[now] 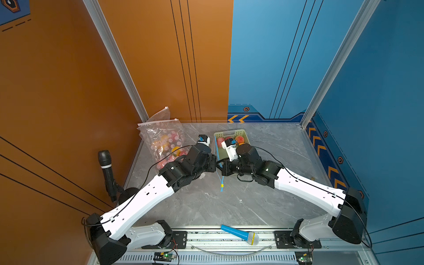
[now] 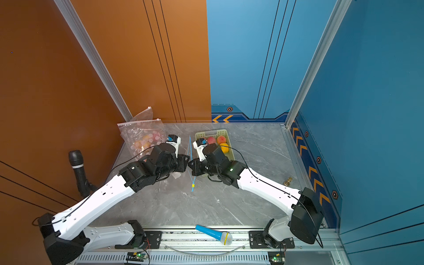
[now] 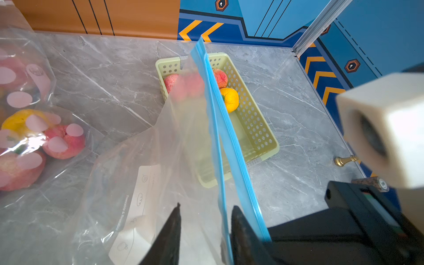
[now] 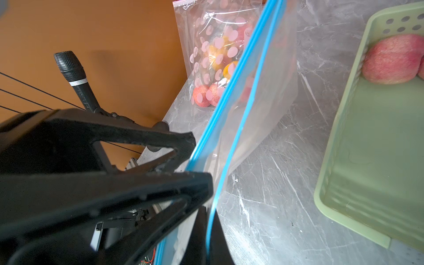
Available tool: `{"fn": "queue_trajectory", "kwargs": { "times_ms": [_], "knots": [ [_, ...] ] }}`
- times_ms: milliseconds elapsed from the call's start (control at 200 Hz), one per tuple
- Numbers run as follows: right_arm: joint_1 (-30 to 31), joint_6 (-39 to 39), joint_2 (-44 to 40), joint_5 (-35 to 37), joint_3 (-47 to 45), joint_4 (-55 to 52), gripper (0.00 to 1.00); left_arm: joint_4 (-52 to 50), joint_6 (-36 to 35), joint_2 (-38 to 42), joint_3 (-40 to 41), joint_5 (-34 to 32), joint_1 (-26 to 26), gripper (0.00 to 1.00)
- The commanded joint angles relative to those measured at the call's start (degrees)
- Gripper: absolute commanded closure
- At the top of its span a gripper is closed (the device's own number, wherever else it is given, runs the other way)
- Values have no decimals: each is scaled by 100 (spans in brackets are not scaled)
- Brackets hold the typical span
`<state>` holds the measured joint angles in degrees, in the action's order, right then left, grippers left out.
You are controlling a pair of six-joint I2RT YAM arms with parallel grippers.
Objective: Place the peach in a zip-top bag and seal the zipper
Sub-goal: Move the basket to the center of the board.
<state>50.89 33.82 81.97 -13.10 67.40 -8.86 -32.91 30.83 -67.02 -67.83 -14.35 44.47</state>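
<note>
Fingers of the left gripper stand apart around one blue lip of the bag; right gripper is pinched on the other lip. Peach lies in the basket, just beside. If left fingers catch both lips, the mouth will not open, I think.

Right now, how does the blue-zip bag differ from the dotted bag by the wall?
The blue-zip bag is plain clear film; the dotted bag has pale spots. The blue-zip bag looks empty; the dotted bag holds fruit. The blue-zip bag stands on edge in the right gripper; the dotted bag lies untouched. Both are see-through zip bags.
</note>
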Motion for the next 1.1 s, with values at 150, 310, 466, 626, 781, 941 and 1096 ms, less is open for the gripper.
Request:
{"fn": "queue_trajectory", "kwargs": {
  "times_ms": [150,310,466,626,781,941,1096],
  "knots": [
    [46,-235,-74,178,95,55,100,-146,47,86,8,-57,-8,74],
    [189,-446,-30,403,245,-151,100,-146,100,23,121,-118,-23,72],
    [206,-440,-32,768,274,-357,100,-145,108,22,221,-213,-52,95],
    [159,-247,26,1098,226,-508,100,-153,94,91,262,-316,-56,100],
    [86,-54,173,1207,191,-510,94,-155,14,184,249,-323,-29,100],
    [35,1,584,1174,407,-620,75,-82,-64,292,201,-308,98,100],
    [8,28,990,1065,525,-544,62,-49,-36,437,187,-380,184,100]
  ]
}}
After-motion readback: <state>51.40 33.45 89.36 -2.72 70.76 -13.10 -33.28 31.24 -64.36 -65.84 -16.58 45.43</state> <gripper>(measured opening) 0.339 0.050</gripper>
